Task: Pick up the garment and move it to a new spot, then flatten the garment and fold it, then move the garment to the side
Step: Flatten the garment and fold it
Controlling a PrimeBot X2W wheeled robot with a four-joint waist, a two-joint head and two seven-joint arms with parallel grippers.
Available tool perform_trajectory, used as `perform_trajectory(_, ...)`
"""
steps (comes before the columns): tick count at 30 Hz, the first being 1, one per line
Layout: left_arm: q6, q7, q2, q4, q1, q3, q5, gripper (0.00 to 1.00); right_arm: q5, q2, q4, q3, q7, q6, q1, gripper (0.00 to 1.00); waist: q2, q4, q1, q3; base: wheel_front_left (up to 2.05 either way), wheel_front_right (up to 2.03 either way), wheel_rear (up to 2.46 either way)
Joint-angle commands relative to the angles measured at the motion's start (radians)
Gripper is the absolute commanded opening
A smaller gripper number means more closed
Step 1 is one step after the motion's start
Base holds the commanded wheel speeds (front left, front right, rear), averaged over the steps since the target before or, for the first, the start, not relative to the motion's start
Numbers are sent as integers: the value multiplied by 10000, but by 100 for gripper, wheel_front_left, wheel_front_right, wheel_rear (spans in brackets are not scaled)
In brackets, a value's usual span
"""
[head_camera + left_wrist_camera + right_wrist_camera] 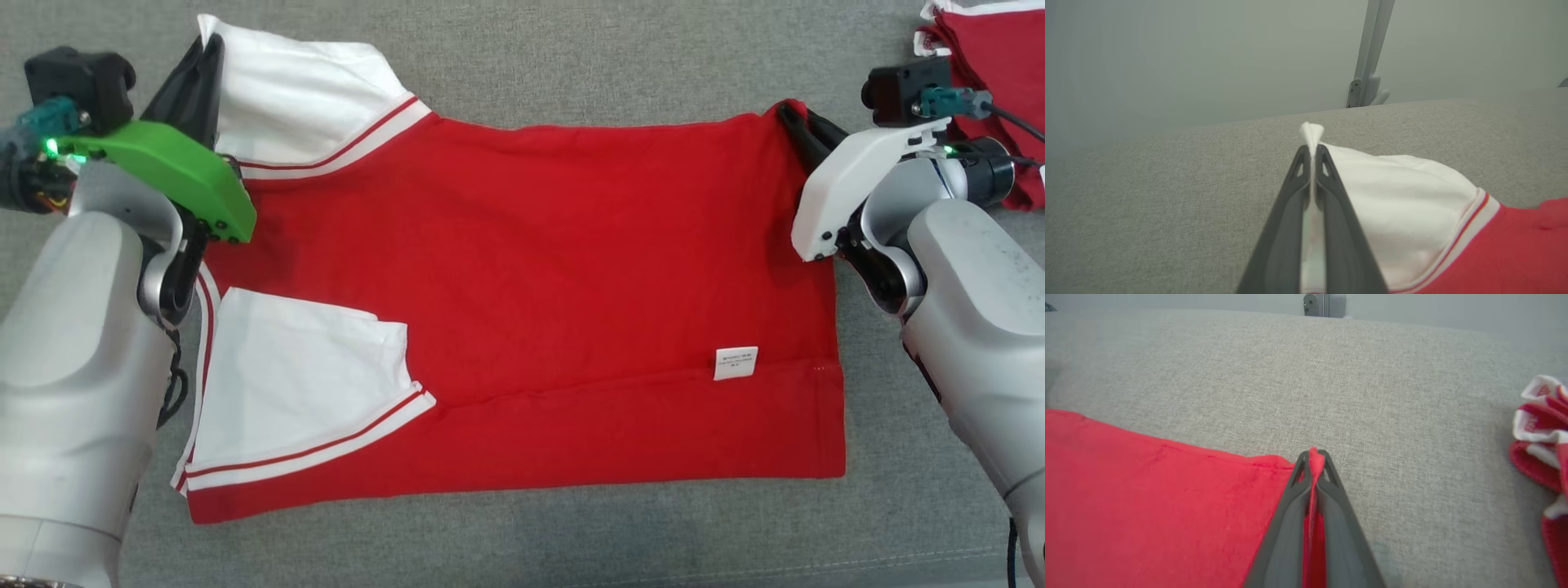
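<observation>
Left gripper (211, 51) clenched on corner of far white sleeve (302, 98). Garment (522, 269) lies flat on grey padded surface (522, 65), near sleeve (302, 384) turned in over body. Right gripper (790, 113) pinches far hem corner. Judgement: relocating and flattening look done; main fold starting; side move left. Second red-and-white pile (992, 33) at far right.

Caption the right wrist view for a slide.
Right gripper shut on a corner of the red garment on the grey surface; a red-and-white bundle lies apart.
</observation>
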Motion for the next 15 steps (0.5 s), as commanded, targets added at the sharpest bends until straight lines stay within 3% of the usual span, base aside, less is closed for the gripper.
perform_trajectory(1, -16, -181, 104, -234, 427, 5, -80, 0, 245, -147, -237, 58, -266, -19, 388, 0, 30, -21, -1, -255, 0, 0, 0)
perform_trajectory(7, 167, -617, 357, -1397, 1727, 166, -304, 0, 860, -397, -1302, -91, -997, -19, 1483, 0, 30, -36, -1, -710, 0, 0, 0)
perform_trajectory(15, 1094, -565, 908, -4190, 4295, 235, -330, 0, 946, -613, -3091, -932, -1563, -19, 3729, 0, 30, 33, -1, -1531, 0, 0, 0)
